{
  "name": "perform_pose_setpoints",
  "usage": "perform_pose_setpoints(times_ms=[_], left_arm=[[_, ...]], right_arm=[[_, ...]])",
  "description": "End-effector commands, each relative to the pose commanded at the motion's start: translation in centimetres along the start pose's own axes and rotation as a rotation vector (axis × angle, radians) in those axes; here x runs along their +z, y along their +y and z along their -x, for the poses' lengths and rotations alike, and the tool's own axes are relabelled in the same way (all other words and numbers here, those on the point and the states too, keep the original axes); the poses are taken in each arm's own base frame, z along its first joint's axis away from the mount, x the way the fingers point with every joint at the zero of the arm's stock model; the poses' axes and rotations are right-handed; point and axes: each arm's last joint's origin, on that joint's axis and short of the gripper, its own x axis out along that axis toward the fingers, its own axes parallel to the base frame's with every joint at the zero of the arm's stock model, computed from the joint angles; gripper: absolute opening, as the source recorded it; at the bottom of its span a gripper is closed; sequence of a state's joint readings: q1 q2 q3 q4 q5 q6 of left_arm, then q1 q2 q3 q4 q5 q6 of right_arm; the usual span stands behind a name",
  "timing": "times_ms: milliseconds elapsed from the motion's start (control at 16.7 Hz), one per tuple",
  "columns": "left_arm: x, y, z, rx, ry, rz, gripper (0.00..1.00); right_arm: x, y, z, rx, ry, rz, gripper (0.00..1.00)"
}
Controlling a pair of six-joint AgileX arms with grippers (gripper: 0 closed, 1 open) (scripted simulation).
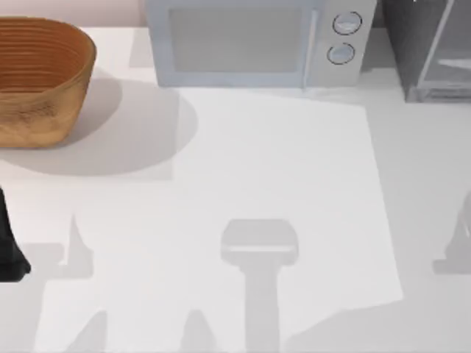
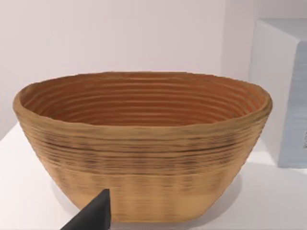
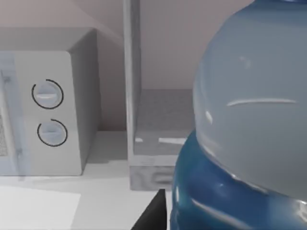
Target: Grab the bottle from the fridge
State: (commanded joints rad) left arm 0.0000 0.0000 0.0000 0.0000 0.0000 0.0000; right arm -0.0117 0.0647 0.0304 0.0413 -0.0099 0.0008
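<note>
Your right hand [image 3: 165, 211] is sitting close to the bottle [image 3: 249, 124], which is looming very near in the right wrist view, pale blue-tinted and glossy. One dark finger tip is showing just beside the bottle's lower curve, but you cannot tell whether the hand is gripping it or standing wide.

Behind the bottle, the fridge [image 3: 158, 120] is showing a pale upright frame and a grey floor inside. In the top view the fridge [image 1: 434, 51] is standing at the bench's far right corner, with the microwave [image 1: 254, 40] just beside it on its left, its two dials [image 1: 344, 37] facing forward.

Your left arm [image 1: 9, 243] is resting at the bench's [image 1: 280, 169] left edge. Its hand [image 2: 91, 215] is facing the woven basket [image 2: 144, 143], which is standing at the far left of the bench; how its fingers stand, you cannot tell.
</note>
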Motion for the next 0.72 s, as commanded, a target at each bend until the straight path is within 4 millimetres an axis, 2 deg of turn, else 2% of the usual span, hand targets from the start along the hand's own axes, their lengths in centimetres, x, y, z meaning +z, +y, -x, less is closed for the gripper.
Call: perform_pose_setpoints(times_ms=[180,420,600,720], left_arm=[[0.0,0.0,0.0,0.0,0.0,0.0,1.0],[0.0,0.0,0.0,0.0,0.0,0.0,1.0],[0.0,0.0,0.0,0.0,0.0,0.0,1.0],[0.0,0.0,0.0,0.0,0.0,0.0,1.0]], right_arm=[[-0.9,0.1,0.2,0.002,0.007,0.0,0.0],[-0.9,0.1,0.3,0.002,0.007,0.0,0.0],[-0.7,0.1,0.2,0.0,0.005,-0.002,0.0],[0.2,0.2,0.0,0.001,-0.013,0.001,0.0]])
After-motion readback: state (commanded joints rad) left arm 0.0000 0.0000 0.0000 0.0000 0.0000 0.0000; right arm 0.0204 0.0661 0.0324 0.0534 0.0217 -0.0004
